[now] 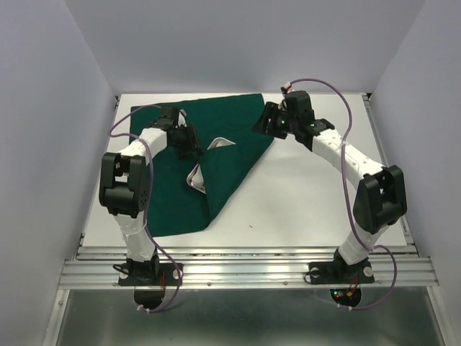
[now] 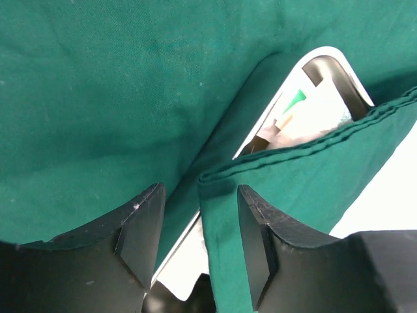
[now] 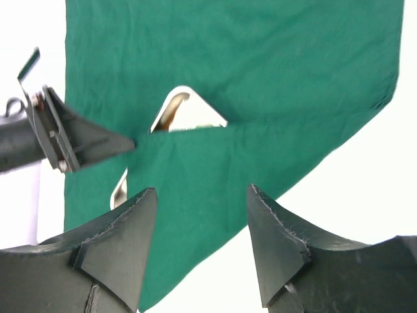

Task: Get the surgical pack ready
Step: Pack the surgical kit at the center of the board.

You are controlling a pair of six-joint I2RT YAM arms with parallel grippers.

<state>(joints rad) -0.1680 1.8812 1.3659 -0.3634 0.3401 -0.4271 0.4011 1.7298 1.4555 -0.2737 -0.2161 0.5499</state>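
From its base at the near edge of the white table [image 1: 317,194], the left arm [image 1: 126,184] rises to a bent elbow and reaches forward. The left gripper [image 1: 189,143] hangs low over the large dark green cloth drape [image 1: 180,202], which is spread across the table's left half. Its jaws stand apart, with a hemmed fold of the cloth lying loose between them. The right arm [image 1: 374,198] bends at the elbow and stretches forward and leftward. The right gripper [image 1: 265,121] hovers at the drape's far right edge, wide open and holding nothing. Between the two grippers, the rectangular steel tray [image 1: 222,143] sits under the folded drape with only its corners showing. White pads or packets [image 2: 319,114] and a green-tipped piece [image 2: 296,99] lie inside it.
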